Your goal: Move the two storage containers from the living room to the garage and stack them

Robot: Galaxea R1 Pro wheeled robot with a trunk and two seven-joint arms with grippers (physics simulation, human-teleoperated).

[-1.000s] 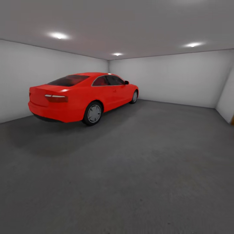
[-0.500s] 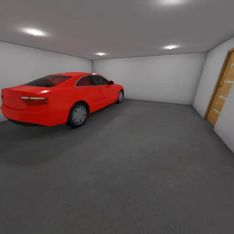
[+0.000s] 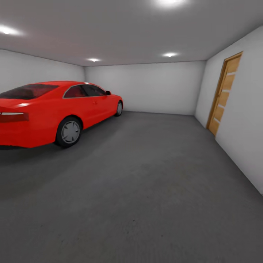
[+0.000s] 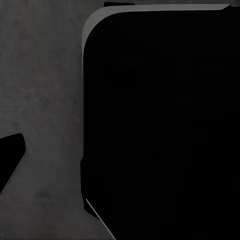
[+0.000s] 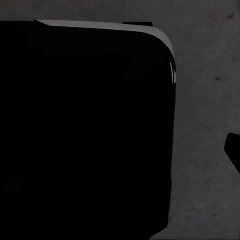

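Room: the garage, head view looking across the bare grey floor (image 3: 146, 190) with white walls all round.
Car (image 3: 51, 111): red, parked along the left wall, its rear nearest the camera; this leaves the middle and right of the floor free, which is likely where a container could be set down.
Door (image 3: 223, 96): wooden planks, in the right wall, far end.
Containers: no orange-red box can be made out; each wrist view has a large black rounded-corner shape close to the lens over grey floor, and I cannot tell what it is.
Left fingers: cannot tell whether apart or together.
Right fingers: cannot tell either.
Step, as a judgement: the robot seems on its way, looking for a drop spot.
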